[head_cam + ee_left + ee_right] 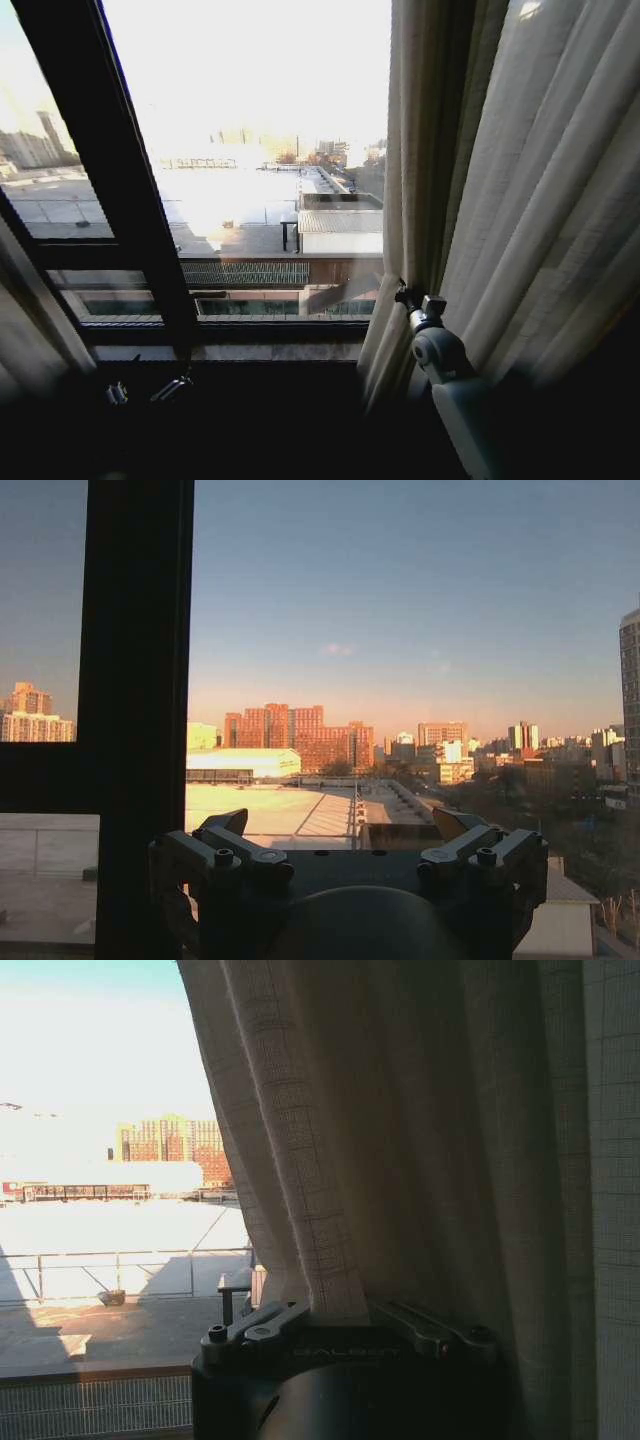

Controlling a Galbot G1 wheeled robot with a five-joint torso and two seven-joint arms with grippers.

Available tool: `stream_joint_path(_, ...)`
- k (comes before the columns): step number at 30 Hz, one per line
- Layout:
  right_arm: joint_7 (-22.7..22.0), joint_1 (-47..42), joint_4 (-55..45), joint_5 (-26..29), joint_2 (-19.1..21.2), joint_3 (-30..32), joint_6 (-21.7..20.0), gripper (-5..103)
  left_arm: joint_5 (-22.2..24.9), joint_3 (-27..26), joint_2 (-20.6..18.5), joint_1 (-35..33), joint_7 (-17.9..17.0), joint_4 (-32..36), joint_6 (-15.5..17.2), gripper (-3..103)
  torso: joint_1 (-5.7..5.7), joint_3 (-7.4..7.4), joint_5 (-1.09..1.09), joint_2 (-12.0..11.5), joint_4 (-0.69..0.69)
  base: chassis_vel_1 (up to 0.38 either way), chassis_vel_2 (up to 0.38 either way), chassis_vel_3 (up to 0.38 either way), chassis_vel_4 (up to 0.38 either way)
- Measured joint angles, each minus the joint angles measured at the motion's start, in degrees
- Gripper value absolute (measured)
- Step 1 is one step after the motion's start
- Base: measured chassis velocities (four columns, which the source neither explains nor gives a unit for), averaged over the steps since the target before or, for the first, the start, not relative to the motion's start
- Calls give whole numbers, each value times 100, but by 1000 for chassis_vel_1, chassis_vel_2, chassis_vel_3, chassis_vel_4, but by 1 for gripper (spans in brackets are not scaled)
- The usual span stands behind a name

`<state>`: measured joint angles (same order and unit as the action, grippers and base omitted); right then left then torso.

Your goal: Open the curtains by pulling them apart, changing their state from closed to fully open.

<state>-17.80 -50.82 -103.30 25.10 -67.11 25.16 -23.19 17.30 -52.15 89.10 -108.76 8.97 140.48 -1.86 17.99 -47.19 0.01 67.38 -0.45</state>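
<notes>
Here the right gripper [410,297], pinched shut on the right curtain [520,200] edge, could lose the thin fabric if tugged hard, while the left gripper [350,845] hangs open, empty.

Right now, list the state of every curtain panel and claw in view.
Right curtain panel: gathered at the right, pinched at its edge.
Left curtain panel: pulled aside at the left edge.
Right claw: shut on the right curtain panel.
Left claw: open, holding nothing, facing the window.
</notes>
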Motion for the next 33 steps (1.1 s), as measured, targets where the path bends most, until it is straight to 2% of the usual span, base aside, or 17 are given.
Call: stream_joint_path(33,20,-56,-33,-9,49,33,3,0,2,24,-2,58,63,-62,23,100,0,0,0,0,1,-353,-352,353,353)
